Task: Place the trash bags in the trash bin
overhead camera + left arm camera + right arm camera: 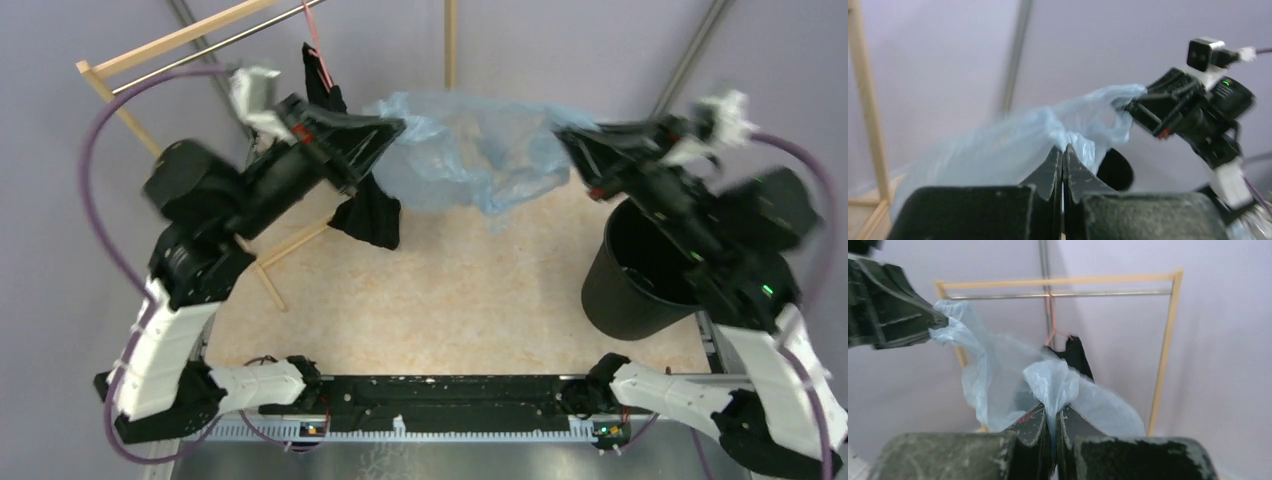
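The pale blue, see-through trash bag (470,150) hangs stretched in the air between both arms at the back of the table. My left gripper (398,127) is shut on its left edge; in the left wrist view the film (1013,145) bunches at the closed gripper (1063,149). My right gripper (556,133) is shut on the right edge, and the bag (1055,382) is pinched between its fingertips (1052,412). The black round trash bin (640,275) stands upright at the right, below and nearer than the right gripper, partly covered by that arm.
A wooden clothes rack (175,45) with a metal rail stands at the back left. A black garment (370,215) hangs from it behind the left gripper. One wooden rack foot (290,245) lies across the left of the table.
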`<state>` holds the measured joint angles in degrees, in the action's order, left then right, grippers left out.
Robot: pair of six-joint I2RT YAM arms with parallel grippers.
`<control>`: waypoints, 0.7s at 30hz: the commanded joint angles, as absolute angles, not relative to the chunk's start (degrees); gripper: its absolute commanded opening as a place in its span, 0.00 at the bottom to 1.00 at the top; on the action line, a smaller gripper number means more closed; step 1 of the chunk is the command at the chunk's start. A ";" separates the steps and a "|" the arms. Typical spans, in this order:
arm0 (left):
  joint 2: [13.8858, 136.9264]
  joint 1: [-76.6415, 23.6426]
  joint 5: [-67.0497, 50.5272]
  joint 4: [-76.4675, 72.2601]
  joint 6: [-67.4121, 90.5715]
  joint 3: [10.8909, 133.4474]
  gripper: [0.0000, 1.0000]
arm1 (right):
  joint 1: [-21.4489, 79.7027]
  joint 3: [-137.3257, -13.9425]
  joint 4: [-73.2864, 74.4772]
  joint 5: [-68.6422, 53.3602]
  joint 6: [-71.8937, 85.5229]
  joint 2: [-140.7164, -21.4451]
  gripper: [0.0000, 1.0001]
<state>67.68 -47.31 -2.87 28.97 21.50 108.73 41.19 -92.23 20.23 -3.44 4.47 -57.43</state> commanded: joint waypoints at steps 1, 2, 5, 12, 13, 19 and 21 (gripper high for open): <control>54.07 -47.33 -17.20 13.49 18.13 93.48 0.00 | 41.23 -82.60 11.58 -14.28 3.60 -43.74 0.00; 49.11 -47.29 -12.99 9.57 18.93 83.35 0.00 | 41.30 -74.75 7.87 -14.49 3.77 -40.04 0.00; 35.98 -47.29 8.19 13.99 27.69 56.68 0.00 | 41.27 -51.47 7.28 -6.55 7.53 -33.52 0.00; 26.41 -47.29 9.89 34.48 50.80 31.85 0.00 | 41.29 -25.04 8.63 -8.13 23.65 -32.28 0.00; 25.56 -47.33 10.56 33.61 50.15 32.78 0.00 | 41.31 -26.18 8.49 -7.04 23.11 -32.03 0.00; 47.53 -47.32 9.29 25.49 25.52 73.17 0.00 | 41.28 -62.85 17.79 -2.04 7.30 -48.39 0.00; 59.14 -47.29 1.57 30.00 20.55 97.00 0.00 | 41.31 -84.70 24.02 -3.26 3.49 -54.50 0.00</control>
<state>42.02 -47.27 9.50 37.43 34.70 59.16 41.19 -50.41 23.77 -4.05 12.91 -47.27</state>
